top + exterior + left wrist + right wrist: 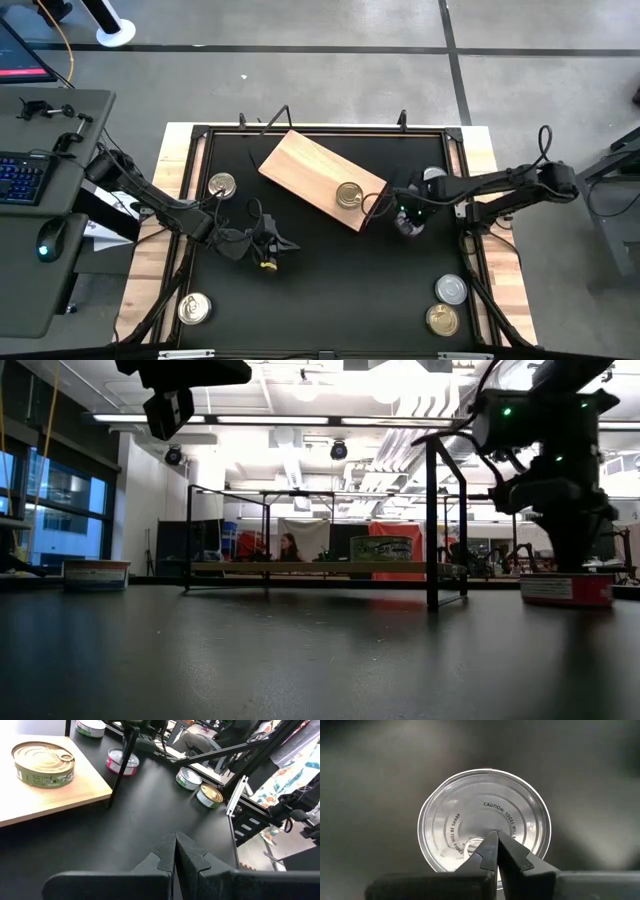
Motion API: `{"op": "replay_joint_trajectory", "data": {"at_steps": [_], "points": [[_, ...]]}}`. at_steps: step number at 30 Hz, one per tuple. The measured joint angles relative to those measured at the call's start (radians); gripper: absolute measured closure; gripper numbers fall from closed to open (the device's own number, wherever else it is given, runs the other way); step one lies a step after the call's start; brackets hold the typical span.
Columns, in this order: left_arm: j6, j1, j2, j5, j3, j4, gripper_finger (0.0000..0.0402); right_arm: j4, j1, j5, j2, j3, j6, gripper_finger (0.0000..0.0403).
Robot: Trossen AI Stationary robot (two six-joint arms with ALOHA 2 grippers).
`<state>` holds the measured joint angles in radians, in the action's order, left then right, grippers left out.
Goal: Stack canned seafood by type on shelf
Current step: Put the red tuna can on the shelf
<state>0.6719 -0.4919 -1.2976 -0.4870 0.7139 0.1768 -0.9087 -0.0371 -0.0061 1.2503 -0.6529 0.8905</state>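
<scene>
Two sets of fingers I see pressed together, pinching nothing. My right gripper [495, 837] hangs directly over a silver-lidded tin [485, 817] lying on the black table [340, 290] just off the shelf [300, 165] end. My left gripper [175, 842] hovers low over bare tabletop, near the shelf. One gold-lidded tin [350, 194] sits on the shelf; other tins lie scattered.

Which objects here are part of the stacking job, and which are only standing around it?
Part of the job:
- wooden shelf
- gold-lidded tin on the shelf
- silver-lidded tin under the shut right gripper
- loose tins on the table

Not part of it:
- keyboard
- mouse
- person in the room behind
</scene>
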Motion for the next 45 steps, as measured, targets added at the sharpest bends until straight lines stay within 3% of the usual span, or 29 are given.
{"op": "replay_joint_trajectory", "data": {"at_steps": [7, 13, 21, 27, 35, 40, 45], "points": [[0.000, 0.000, 0.000, 0.003, 0.000, 0.000, 0.0401, 0.044, 0.179, -0.055, 0.000, 0.001, 0.174, 0.0403], [-0.003, -0.004, 0.000, -0.013, 0.000, -0.010, 0.0402, 0.201, 0.352, -0.066, 0.019, 0.002, 0.331, 0.0403], [0.008, -0.084, -0.003, -0.029, 0.000, -0.116, 0.0401, 0.481, 0.483, -0.093, 0.215, -0.061, 0.402, 0.0403], [0.091, -0.129, -0.071, -0.063, -0.001, -0.182, 0.0402, 0.510, 0.453, -0.084, 0.448, -0.278, 0.214, 0.0403], [0.126, -0.134, -0.224, -0.066, -0.001, -0.061, 0.0402, 0.516, 0.346, -0.020, 0.725, -0.687, -0.245, 0.0403], [0.037, -0.122, -0.230, -0.050, -0.001, -0.049, 0.0401, 0.378, 0.302, -0.017, 0.745, -0.898, -0.439, 0.0403], [-0.109, -0.101, -0.233, -0.049, 0.000, -0.042, 0.0401, 0.192, 0.296, -0.031, 0.709, -0.965, -0.508, 0.0403]]}}
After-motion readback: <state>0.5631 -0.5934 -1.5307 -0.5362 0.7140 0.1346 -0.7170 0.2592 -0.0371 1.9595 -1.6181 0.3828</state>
